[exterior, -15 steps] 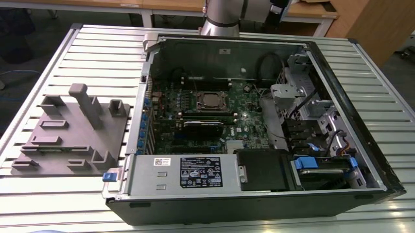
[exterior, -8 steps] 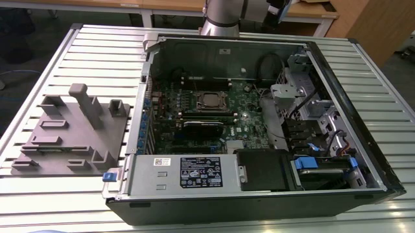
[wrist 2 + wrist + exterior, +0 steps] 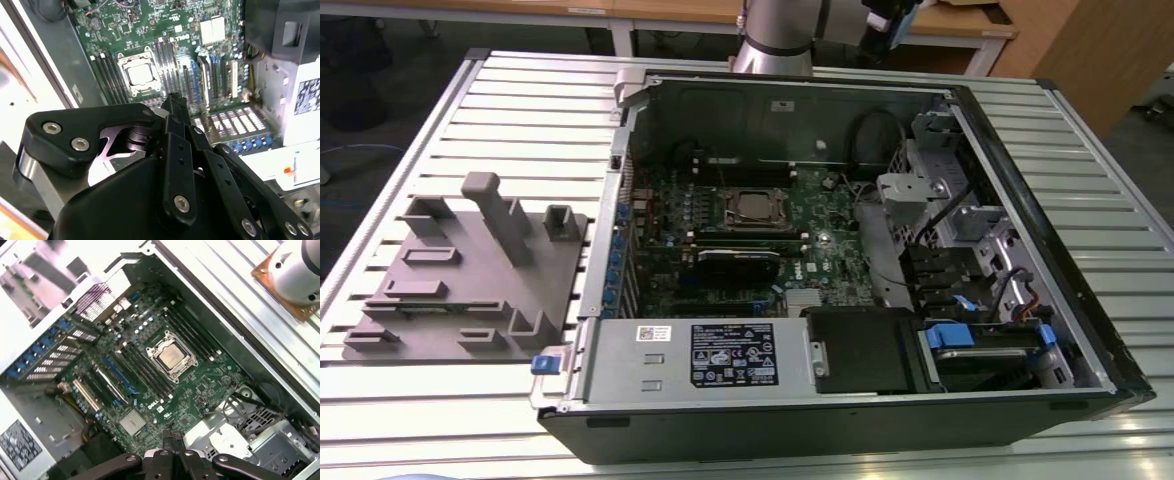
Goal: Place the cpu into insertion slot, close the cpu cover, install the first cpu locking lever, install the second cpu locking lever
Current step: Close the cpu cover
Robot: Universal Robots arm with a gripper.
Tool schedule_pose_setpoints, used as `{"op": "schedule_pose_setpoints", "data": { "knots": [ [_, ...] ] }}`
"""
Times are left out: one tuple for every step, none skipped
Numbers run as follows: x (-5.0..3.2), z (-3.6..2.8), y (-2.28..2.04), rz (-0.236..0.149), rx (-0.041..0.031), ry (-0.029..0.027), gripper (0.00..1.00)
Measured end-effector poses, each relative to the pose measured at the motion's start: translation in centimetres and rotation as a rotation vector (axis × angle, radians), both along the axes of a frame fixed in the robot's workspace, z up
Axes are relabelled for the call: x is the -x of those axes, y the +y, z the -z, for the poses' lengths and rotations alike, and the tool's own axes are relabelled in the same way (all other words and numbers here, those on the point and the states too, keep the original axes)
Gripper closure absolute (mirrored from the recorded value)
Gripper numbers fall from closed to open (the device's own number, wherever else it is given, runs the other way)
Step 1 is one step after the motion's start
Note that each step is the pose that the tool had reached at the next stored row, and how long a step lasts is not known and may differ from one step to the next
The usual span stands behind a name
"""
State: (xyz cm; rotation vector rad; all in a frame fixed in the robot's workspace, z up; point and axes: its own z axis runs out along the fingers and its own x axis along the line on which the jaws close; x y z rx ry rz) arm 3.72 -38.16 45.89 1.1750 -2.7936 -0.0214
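The cpu (image 3: pixel 171 356) sat in the slot (image 3: pixel 192 365) mid-motherboard (image 3: pixel 200 400), with the cover (image 3: pixel 159 351) framing it; the levers were hard to make out. Above the motherboard hung the gripper (image 3: pixel 173 441), fingers together and empty. The exterior view cropped the arm (image 3: pixel 781 35).

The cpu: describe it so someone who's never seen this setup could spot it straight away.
Find the open computer case on the slatted table and its green motherboard. The cpu is the small silver-grey square framed in silvery metal between long black slots. Its flat, smooth top sets it apart from the ribbed heatsink.
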Motion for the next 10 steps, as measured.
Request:
{"op": "schedule_pose_setpoints", "data": {
  "knots": [
    [0.00, 0.04, 0.00, 0.018, 0.0000, 0.0000, 0.90],
    [0.00, 0.07, 0.00, 0.036, 0.0000, 0.0000, 0.90],
    [0.00, 0.11, 0.00, 0.054, 0.0000, 0.0000, 0.90],
    [0.00, 0.14, 0.00, 0.072, 0.0000, 0.0000, 0.90],
    [0.00, 0.18, 0.00, 0.092, 0.0000, 0.0000, 0.90],
    [0.00, 0.18, 0.01, 0.104, 0.0000, -0.0001, 0.90],
    [0.00, 0.19, 0.01, 0.105, 0.0001, 0.0000, 0.90],
    [0.00, 0.19, 0.01, 0.106, 0.0000, 0.0000, 0.90],
    [0.00, 0.19, 0.00, 0.107, -0.0001, 0.0000, 0.90],
    [0.00, 0.18, 0.00, 0.107, 0.0000, 0.0000, 0.90]
  ]
}}
